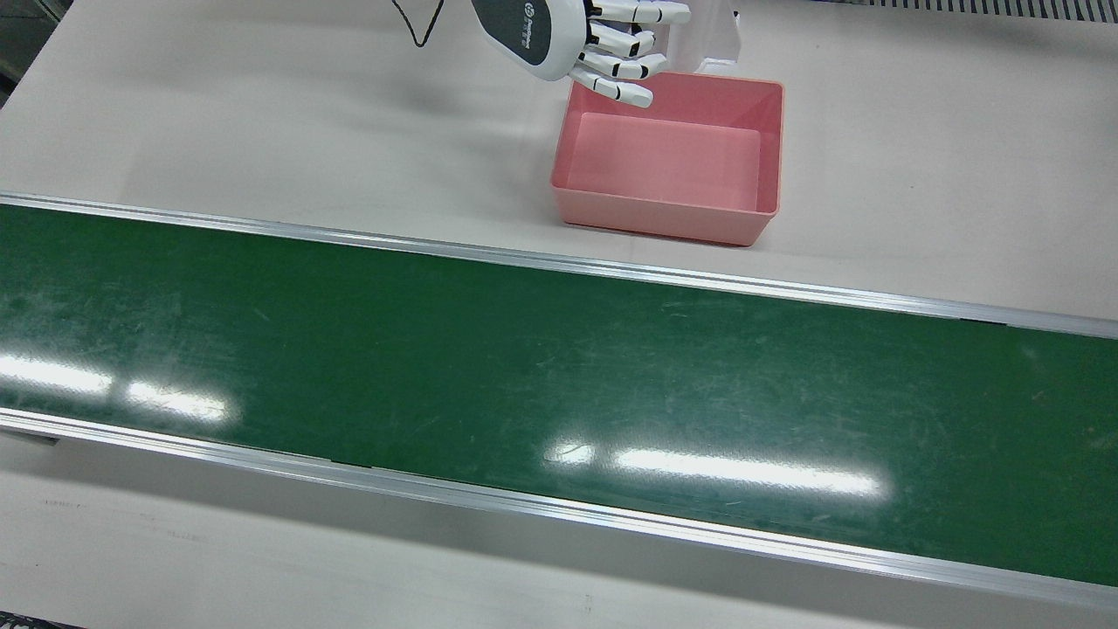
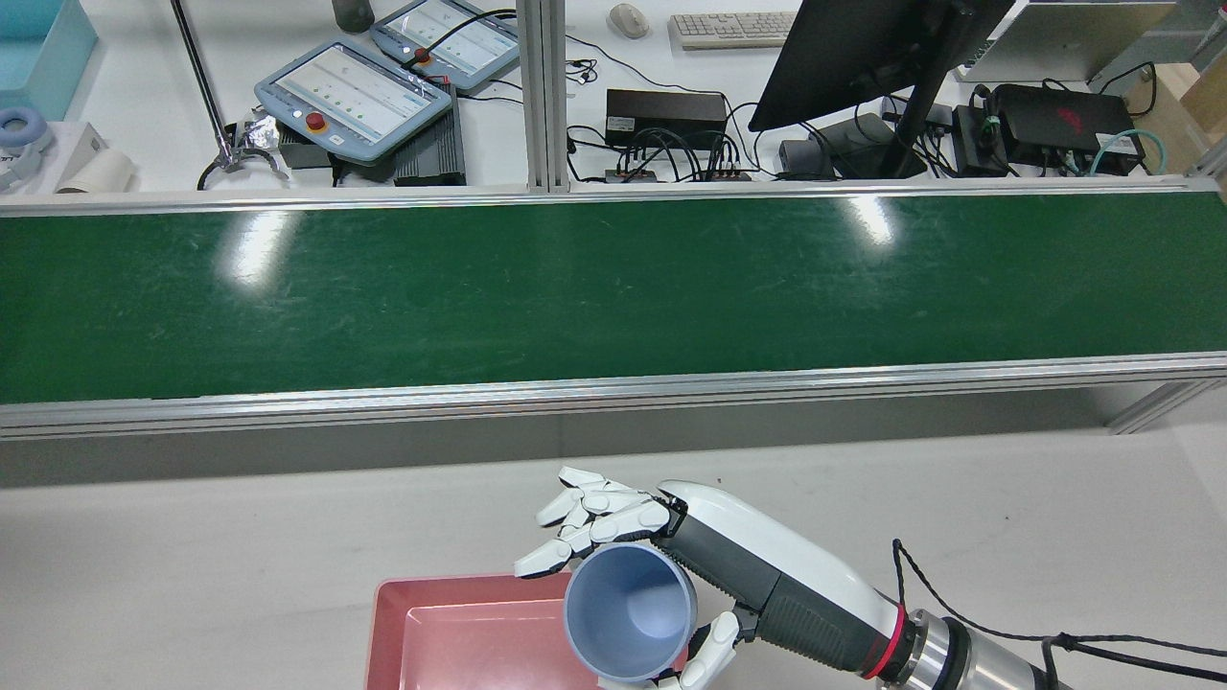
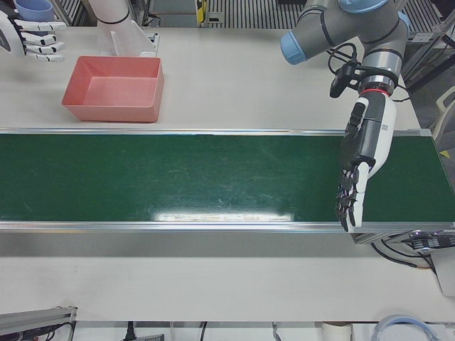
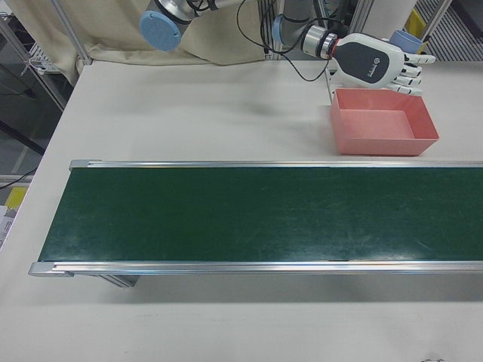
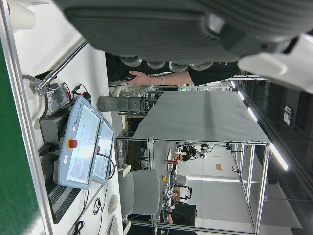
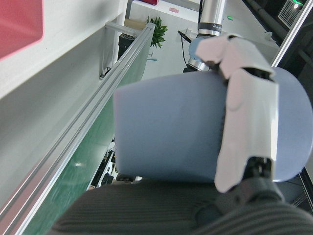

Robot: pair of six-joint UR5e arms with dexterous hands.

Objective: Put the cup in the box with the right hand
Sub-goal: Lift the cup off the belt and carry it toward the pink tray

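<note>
The cup is a plain, pale blue-grey cup with a round open mouth and smooth walls. The right robot hand is clamped around it, with fingers curled over the side and the thumb under it. Held in that robot hand, the cup hangs in the air above the near corner of the pink box, which stands on the counter just below and in front of the robot hand. In the front view the cup is hidden behind the fingers. In the rear view the box is cut off by the lower edge. The left robot hand hangs far away over the green belt, fingers straight and apart, holding nothing.
</note>
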